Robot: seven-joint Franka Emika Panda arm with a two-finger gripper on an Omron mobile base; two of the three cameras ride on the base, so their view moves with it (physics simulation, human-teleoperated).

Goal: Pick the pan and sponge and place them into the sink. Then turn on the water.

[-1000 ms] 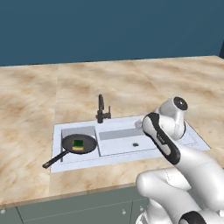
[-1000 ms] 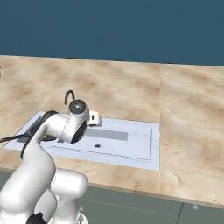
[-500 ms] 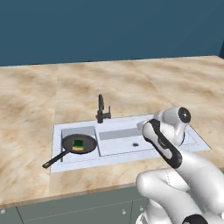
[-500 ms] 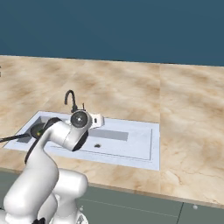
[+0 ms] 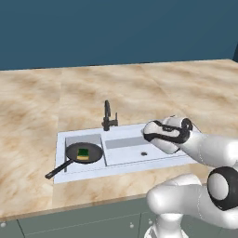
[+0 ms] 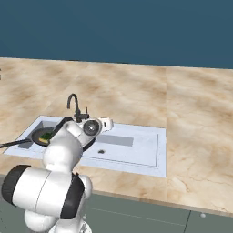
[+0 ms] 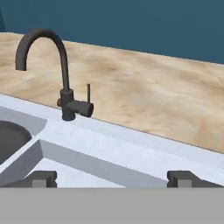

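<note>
With pan (image 5: 84,152) and sponge (image 5: 83,153) already in the sink's (image 5: 158,160) small basin, the empty, wide-open tool (image 7: 112,178) sits low over the long basin, faucet (image 7: 65,83) ahead and left, no water running

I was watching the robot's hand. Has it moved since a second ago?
Yes. The gripper has come down lower over the sink and swung toward the faucet, which it now faces, jaws open.
</note>
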